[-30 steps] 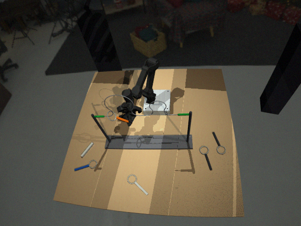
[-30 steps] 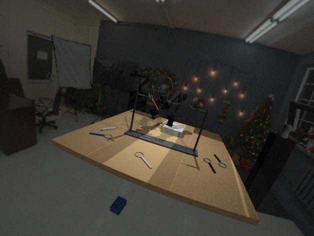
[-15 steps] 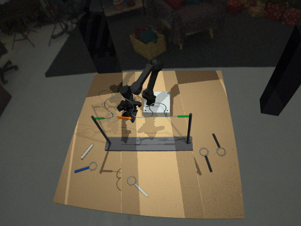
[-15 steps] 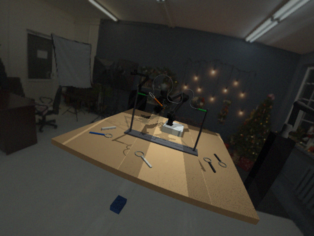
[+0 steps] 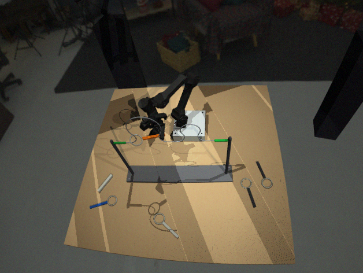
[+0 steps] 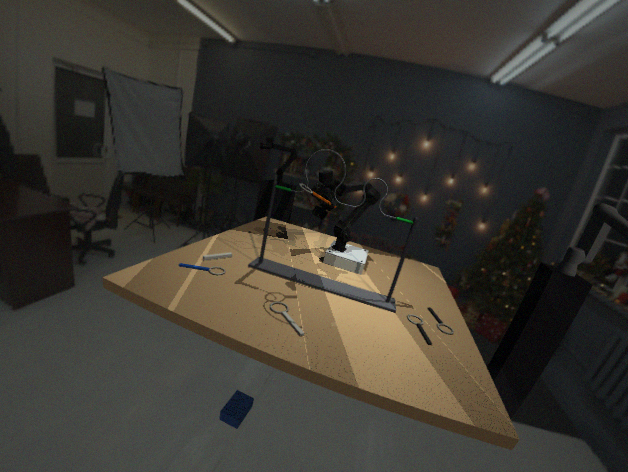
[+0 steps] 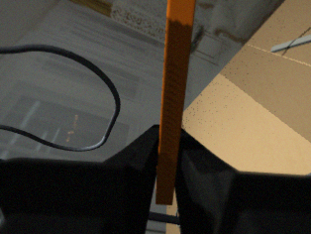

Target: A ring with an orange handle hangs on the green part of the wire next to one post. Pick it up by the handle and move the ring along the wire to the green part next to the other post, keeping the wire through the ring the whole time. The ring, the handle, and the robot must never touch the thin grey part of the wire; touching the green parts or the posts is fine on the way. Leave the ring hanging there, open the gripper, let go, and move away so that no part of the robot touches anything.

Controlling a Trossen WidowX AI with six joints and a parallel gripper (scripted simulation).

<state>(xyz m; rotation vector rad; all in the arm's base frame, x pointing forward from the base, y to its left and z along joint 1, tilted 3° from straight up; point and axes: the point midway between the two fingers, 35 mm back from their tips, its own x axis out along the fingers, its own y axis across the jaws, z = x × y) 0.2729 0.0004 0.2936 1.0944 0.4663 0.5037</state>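
Observation:
The orange handle (image 5: 151,137) (image 6: 321,197) (image 7: 174,84) is clamped in my shut gripper (image 5: 159,135) (image 6: 331,205) (image 7: 167,149). Its ring (image 5: 136,145) (image 6: 301,184) is around the grey wire (image 5: 148,118) (image 6: 324,149) (image 7: 118,101), just right of the left green part (image 5: 119,143) (image 6: 284,187), at the foot of the big loop. Whether ring and wire touch is too small to tell. The handle points right from the ring in the top view. The other green part (image 5: 221,140) (image 6: 404,220) is bare, beside the right post (image 5: 228,155) (image 6: 401,258).
The left post (image 5: 121,157) (image 6: 268,223) stands on the dark base plate (image 5: 152,173) (image 6: 324,284). The big wire loop rises beside my gripper and arm; a smaller bend (image 5: 200,130) is farther right. Loose rings with blue, white and black handles lie on the table.

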